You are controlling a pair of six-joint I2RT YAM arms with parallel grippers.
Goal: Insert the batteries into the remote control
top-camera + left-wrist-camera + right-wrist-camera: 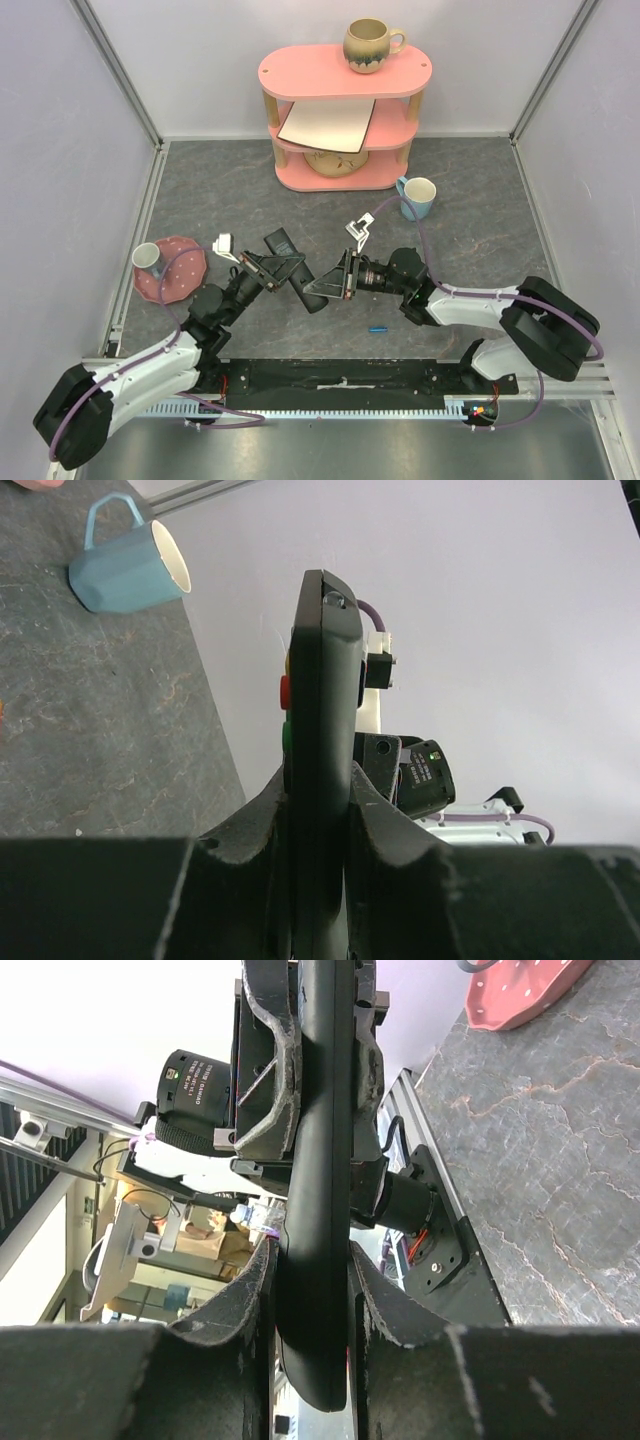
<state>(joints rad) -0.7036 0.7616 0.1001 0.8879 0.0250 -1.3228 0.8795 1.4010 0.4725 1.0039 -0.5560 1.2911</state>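
Left wrist alone: coloured buttons (pixel 285 692); remote control (pixel 322 680) clenched in both end effectors (pixel 318 785) (pixel 312 1260).

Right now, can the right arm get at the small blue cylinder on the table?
Probably not yet: the right end effector clamps the remote control, which the left end effector also holds. The blue cylinder itself lies uncovered close by.

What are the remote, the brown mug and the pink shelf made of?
The remote control looks like hard black plastic, smooth with a slight sheen. The mug is probably glazed ceramic: glossy, mottled brown. The shelf is maybe painted wood: matte pink boards, pale bare posts.
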